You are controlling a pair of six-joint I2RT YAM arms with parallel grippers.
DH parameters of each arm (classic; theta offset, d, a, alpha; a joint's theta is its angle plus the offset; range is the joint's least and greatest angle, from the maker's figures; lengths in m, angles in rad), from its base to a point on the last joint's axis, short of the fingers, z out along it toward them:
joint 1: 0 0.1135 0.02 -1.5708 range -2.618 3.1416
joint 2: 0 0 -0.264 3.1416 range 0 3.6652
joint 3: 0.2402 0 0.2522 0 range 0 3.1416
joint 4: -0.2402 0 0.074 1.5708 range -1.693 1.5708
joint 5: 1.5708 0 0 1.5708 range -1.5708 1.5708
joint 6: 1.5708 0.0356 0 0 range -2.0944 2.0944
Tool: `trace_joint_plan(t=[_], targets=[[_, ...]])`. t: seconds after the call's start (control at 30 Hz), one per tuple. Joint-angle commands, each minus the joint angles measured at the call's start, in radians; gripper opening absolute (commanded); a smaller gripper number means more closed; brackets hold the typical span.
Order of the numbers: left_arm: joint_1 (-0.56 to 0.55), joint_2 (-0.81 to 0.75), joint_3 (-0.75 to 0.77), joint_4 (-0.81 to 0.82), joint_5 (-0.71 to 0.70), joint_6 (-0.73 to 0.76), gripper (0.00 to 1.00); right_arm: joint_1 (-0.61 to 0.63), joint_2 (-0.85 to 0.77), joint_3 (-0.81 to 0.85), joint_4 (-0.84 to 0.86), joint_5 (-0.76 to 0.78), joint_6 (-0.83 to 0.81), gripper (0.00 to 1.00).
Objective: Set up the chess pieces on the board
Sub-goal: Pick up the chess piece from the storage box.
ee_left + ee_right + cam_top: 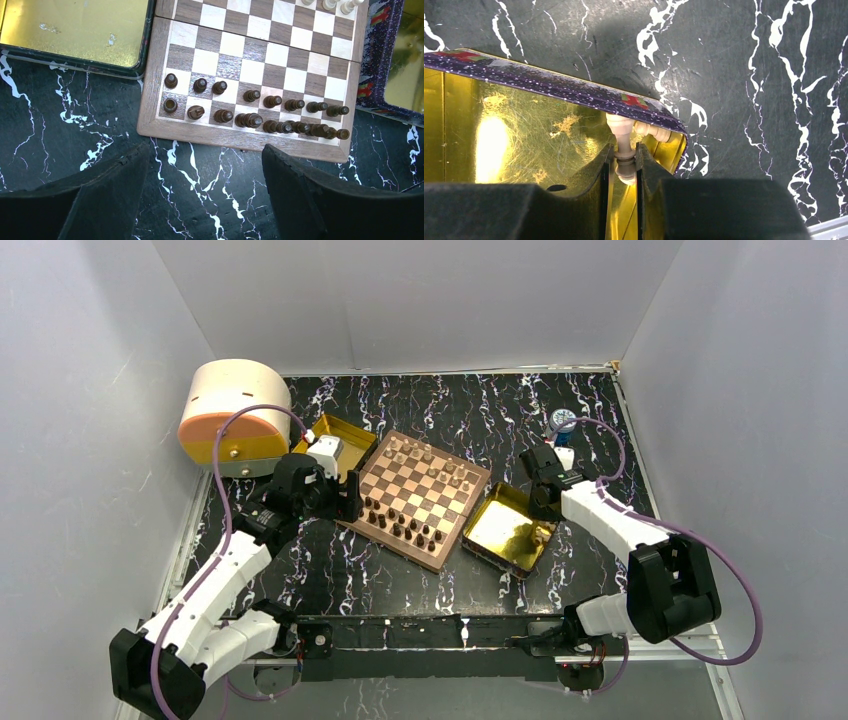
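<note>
Nearest, toward the near right corner of the table (400, 390), the right gripper (625, 147) reaches down into a gold tray (524, 140) and is clamped on a light tan piece (620, 125). Its fingers (599, 172) press the piece's narrow waist from both sides. The piece's long axis runs in line with the fingers. Its pale rounded end points out past the fingertips toward the tray's patterned wall, and its other end sits back between the jaws. A second light piece (652, 131) lies on its side in the tray's corner, just beside the held one, with its long axis crossing that of the held piece.

Left of this tray sits the board (425, 495), turned at an angle to the table's edges. The left gripper (206, 152) hangs over the bare table just off the board's near rim, with its jaws spread wide and nothing between them. The dark brown pieces (250, 107) stand upright in two rows along that same rim, close in front of the open fingertips but not touching them.

Farther off, along the opposite rim of the board, the light tan pieces (430, 462) stand upright in two rows. That side has gaps.

Beyond the board's far left corner lies a second gold tray (75, 30).
</note>
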State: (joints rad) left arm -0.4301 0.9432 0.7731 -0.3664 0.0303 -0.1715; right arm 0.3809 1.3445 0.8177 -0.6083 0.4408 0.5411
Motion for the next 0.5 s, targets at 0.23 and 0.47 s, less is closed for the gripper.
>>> trace_joint_plan(t=[0.23, 0.47], targets=[[-0.004, 0.003, -0.005, 0.012, -0.001, 0.009, 0.79, -0.003, -0.015, 0.021, 0.107, -0.179, -0.138, 0.13], [-0.004, 0.012, -0.003, 0.012, 0.005, 0.009, 0.78, -0.004, -0.033, 0.020, 0.148, -0.211, -0.187, 0.14]])
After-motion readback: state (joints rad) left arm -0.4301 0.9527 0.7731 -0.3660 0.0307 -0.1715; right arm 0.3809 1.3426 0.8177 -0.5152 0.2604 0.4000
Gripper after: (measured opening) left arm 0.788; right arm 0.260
